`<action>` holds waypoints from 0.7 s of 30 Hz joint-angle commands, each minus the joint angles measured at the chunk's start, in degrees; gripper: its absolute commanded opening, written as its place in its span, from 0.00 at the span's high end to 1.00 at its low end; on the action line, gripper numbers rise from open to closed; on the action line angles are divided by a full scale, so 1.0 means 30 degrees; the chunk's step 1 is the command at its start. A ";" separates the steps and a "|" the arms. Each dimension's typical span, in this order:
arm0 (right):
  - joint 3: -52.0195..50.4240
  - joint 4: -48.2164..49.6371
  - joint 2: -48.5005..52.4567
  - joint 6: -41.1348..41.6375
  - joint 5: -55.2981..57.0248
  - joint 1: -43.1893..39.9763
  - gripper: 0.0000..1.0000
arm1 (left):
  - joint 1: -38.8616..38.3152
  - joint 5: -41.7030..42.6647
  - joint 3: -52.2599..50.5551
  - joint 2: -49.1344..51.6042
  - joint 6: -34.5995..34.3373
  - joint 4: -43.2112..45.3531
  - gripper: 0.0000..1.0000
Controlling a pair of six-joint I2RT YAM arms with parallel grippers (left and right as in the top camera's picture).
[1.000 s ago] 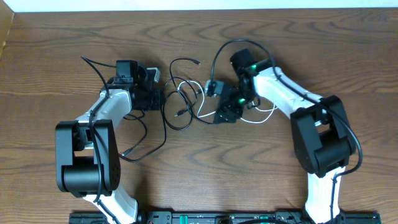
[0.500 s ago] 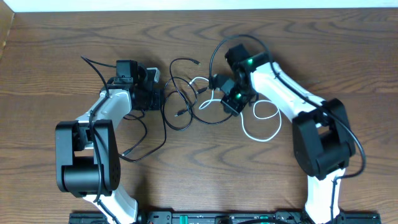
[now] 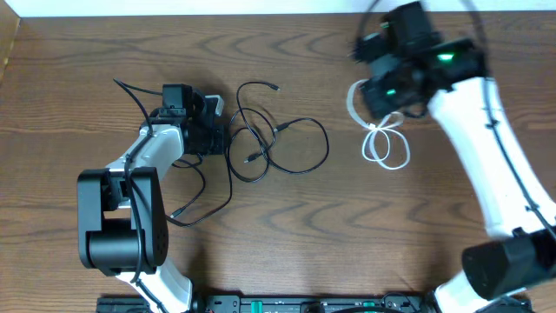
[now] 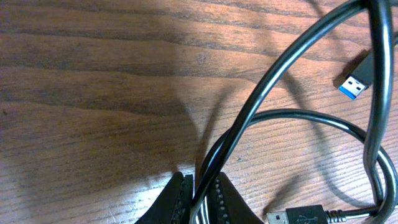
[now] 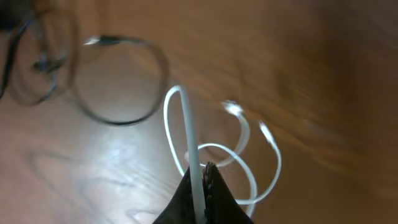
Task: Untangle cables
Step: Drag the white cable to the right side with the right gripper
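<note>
Since a second ago, the right arm has swung up toward the far right corner, dragging the white cable point(image 5: 188, 127) clear of the black cable point(image 4: 379, 62). The right jaws are pressed together on the white cable, whose loops hang below them down to the tabletop point(image 3: 391, 226). The left jaws pinch one strand of the black cable. Its loose loops lie mid-tabletop, well apart from the white one, with two plugs showing nearby.

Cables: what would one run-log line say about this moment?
left jaws: shut on black cable | right jaws: shut on white cable, held above table | cables: apart, not crossing
</note>
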 commanded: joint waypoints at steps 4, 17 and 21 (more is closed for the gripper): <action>0.0262 -0.1282 -0.1836 0.3198 0.0991 -0.3876 0.99 | -0.0102 0.0328 -0.0255 -0.0459 0.0102 -0.0015 0.86; 0.0284 -0.3060 -0.3497 0.5712 0.1078 -1.3413 0.99 | -0.1435 0.0313 -0.0255 -0.0459 -0.0189 0.0160 0.86; 0.0583 -0.3257 -0.3497 0.6892 0.2623 -1.6101 0.99 | -0.2106 0.0313 -0.0255 -0.0459 -0.0182 0.0124 0.86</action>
